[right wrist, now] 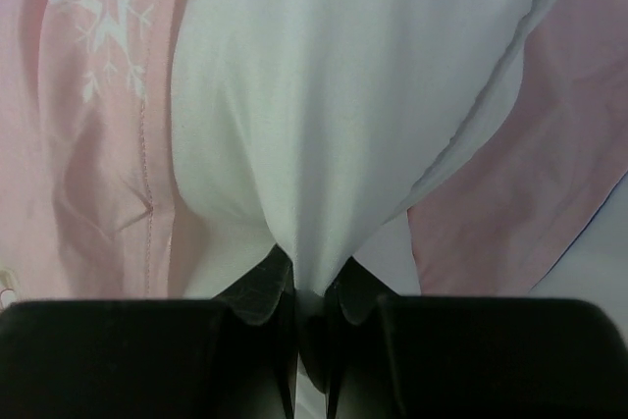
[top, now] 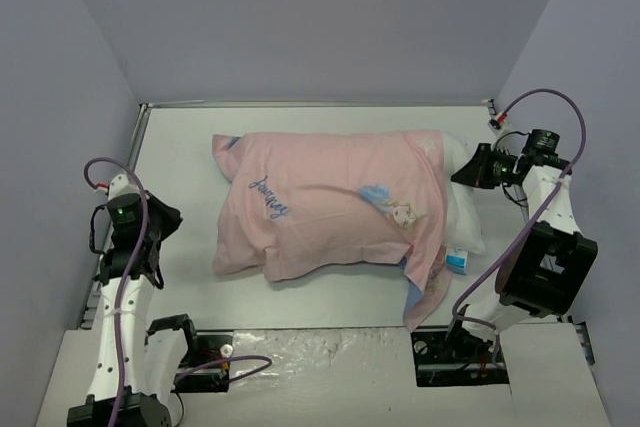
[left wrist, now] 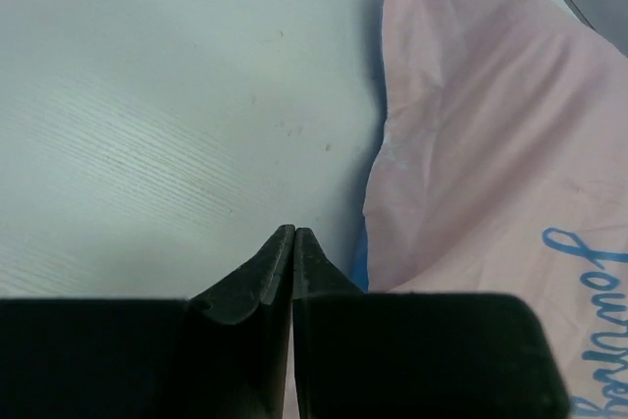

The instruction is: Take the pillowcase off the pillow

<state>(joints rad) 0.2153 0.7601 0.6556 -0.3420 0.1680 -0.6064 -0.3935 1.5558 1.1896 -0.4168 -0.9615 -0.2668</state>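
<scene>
The pillowcase (top: 320,212) lies pink side up across the middle of the tabletop (top: 180,147), stuffed and rounded along most of its length. Its open end is at 3 o'clock, where the white pillow (top: 462,212) bulges out and a small blue-and-white tag (top: 457,260) shows at the 4 o'clock corner. The right hand (right wrist: 309,277) is pinched tight on a fold of that bare white pillow, just clear of the pink hem on either side of it. The left hand (left wrist: 294,233) is closed with nothing between its fingers, and it hovers over bare tabletop just beside the closed 9 o'clock end of the pillowcase without touching it. The fabric looks thin, light and limp, so it should gather into whatever fold gets pinched and slide rather than hold a shape. The pillow looks plump and squashy, bulky but not heavy, and it will likely drag against the inside of the cloth. Holding the pillow at its exposed end seems sound. For the cover, the likeliest hold is the flatter flap at the 10 o'clock corner, where a bit of blue lining shows and little stuffing seems to reach. A pinch anywhere on the full, rounded part could catch the pillow along with the cloth, and the two would then move together.
</scene>
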